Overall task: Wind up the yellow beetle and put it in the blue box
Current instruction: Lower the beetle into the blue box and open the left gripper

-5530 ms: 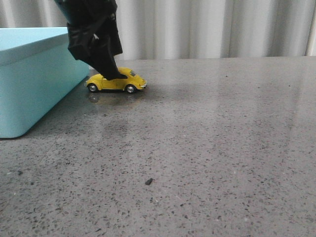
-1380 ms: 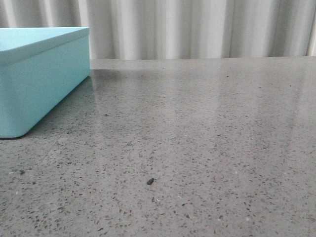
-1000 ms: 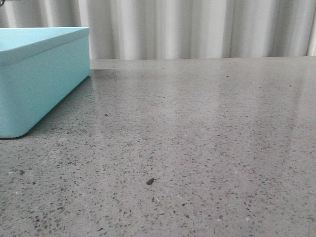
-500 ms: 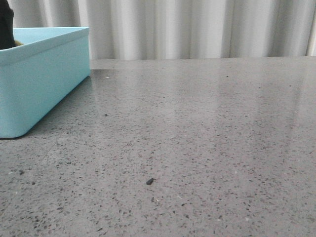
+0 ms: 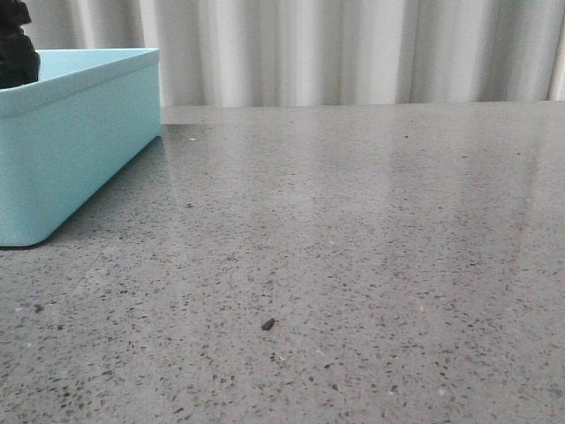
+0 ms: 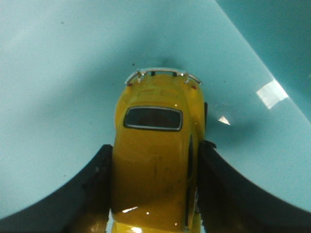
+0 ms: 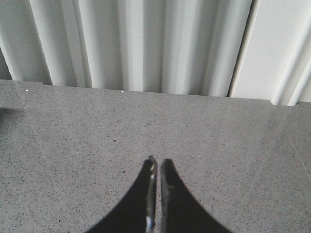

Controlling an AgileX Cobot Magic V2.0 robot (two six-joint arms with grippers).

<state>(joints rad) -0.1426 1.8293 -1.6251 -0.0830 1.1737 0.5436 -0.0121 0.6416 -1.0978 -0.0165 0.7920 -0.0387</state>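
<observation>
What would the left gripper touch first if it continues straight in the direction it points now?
Probably the floor of the blue box. The left gripper is shut on the yellow beetle, pointing at that turquoise surface, so the car's bumper would likely meet it first. How much gap remains is unclear.

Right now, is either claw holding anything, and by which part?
The left claw grips the small glossy yellow toy beetle car by its two sides, over the light turquoise-blue box floor. The right claw is shut, empty.

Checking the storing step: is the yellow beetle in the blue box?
In: left gripper grips the yellow beetle over the blue box floor.
</observation>
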